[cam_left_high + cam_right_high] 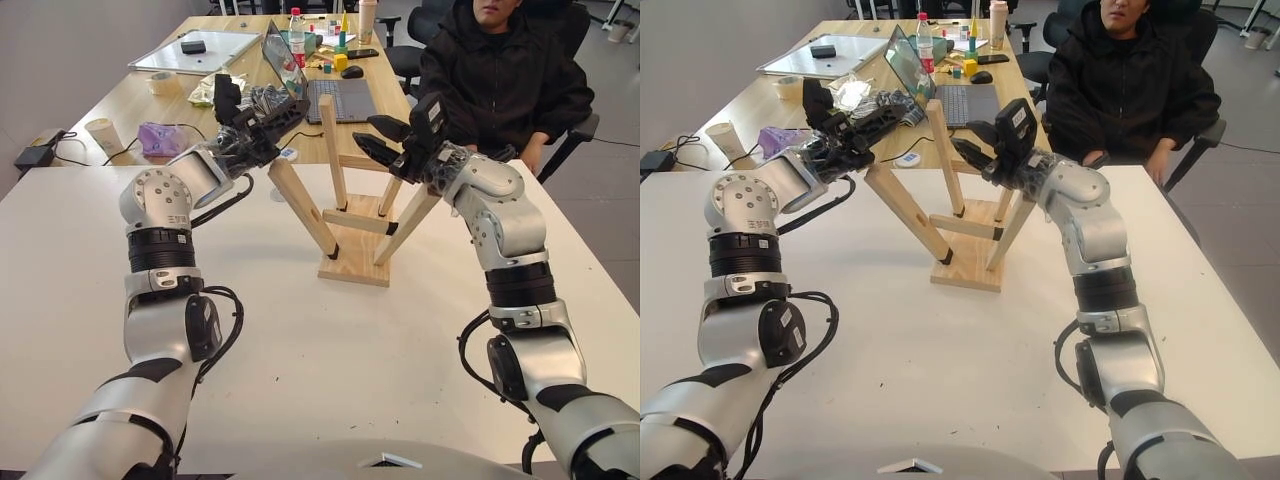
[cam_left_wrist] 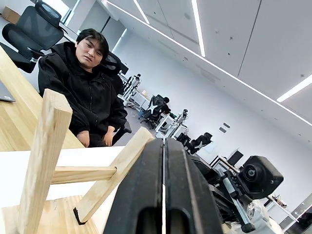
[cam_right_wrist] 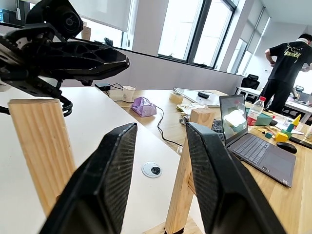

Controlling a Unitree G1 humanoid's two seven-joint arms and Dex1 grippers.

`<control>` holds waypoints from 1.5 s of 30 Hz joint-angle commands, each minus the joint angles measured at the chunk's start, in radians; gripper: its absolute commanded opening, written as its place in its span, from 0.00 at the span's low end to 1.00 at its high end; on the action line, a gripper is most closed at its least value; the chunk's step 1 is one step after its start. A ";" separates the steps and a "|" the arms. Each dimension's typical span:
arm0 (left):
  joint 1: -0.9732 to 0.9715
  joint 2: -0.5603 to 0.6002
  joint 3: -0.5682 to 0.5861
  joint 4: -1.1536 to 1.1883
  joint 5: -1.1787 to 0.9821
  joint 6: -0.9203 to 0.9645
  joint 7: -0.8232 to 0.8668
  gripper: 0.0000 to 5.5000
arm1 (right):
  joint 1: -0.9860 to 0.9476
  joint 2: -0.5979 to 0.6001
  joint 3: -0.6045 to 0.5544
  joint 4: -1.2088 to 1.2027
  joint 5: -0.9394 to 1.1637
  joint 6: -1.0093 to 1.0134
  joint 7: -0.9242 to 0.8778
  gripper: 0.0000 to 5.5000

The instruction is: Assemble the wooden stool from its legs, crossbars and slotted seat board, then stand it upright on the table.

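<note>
Both arms [image 1: 505, 200] are chunky silver-grey shells with black ribbed bands [image 1: 160, 250] at the joints, plus loose black cables [image 1: 236, 310] looping out near the elbows. The left gripper [image 1: 290, 110] and right gripper [image 1: 365, 133] are plain matte black, with tapered, pointed fingers [image 3: 105, 195].

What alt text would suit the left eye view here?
A wooden stool rests upside down on a white table, its seat board flat and its legs pointing up. The left hand and the open right hand are near the leg tops.
</note>
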 commanded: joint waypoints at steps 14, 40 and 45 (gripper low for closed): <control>0.402 -0.121 -0.200 -0.192 0.032 0.019 0.024 0.00 | 0.122 -0.001 0.028 0.061 -0.005 0.070 0.003 0.34; -0.010 0.373 -1.102 -0.383 0.798 -1.616 -0.971 0.38 | -0.032 -0.211 -0.453 -0.150 0.216 0.169 -0.258 0.34; 0.061 0.267 -1.173 -0.246 1.098 -1.891 -0.818 0.55 | 0.105 -0.174 -0.444 -0.197 0.218 0.176 -0.315 0.34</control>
